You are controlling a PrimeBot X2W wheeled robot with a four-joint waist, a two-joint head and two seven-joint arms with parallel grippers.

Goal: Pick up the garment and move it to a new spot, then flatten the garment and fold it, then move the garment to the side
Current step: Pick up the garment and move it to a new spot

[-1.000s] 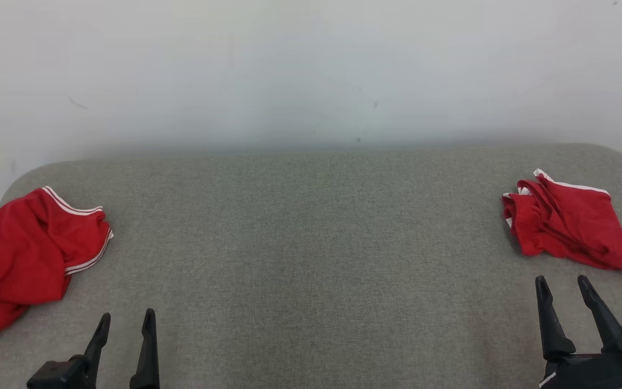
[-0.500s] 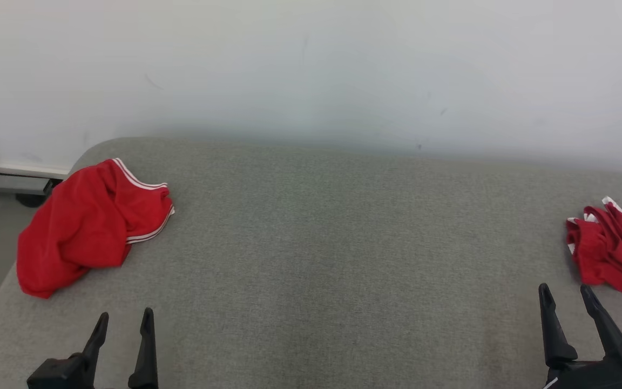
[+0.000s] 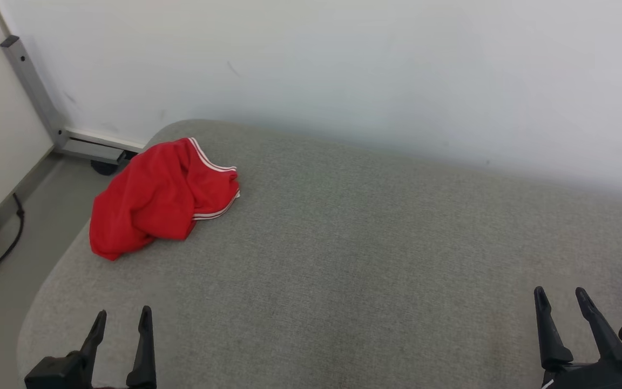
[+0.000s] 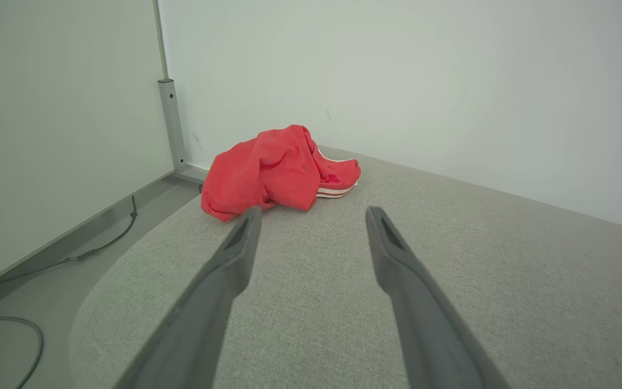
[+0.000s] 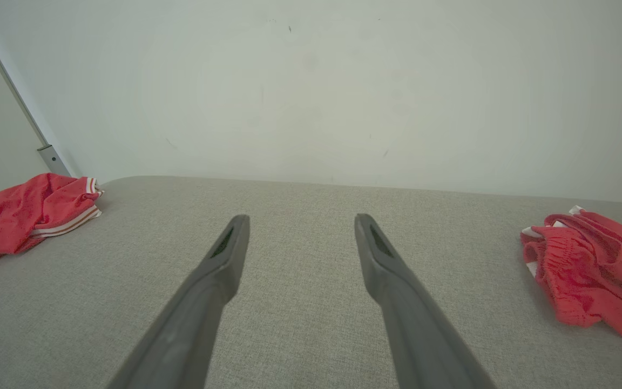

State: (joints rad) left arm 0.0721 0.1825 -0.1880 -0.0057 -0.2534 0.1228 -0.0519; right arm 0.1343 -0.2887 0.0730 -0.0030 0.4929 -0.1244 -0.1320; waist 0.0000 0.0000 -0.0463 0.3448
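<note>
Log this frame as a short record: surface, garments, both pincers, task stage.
surface: grey fabric-covered pad, against a white wall
garment one: crumpled red garment with white striped trim, far left corner of the pad
garment two: bunched red garment with white edging, right side of the pad
left pincer: open, empty, short of garment one
right pincer: open, empty
task stage: no garment picked up yet

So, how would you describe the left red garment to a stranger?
Find the grey fabric surface by the white wall. At its far left corner, near a grey metal post, lies the crumpled red garment; the other red one lies far right.
</note>
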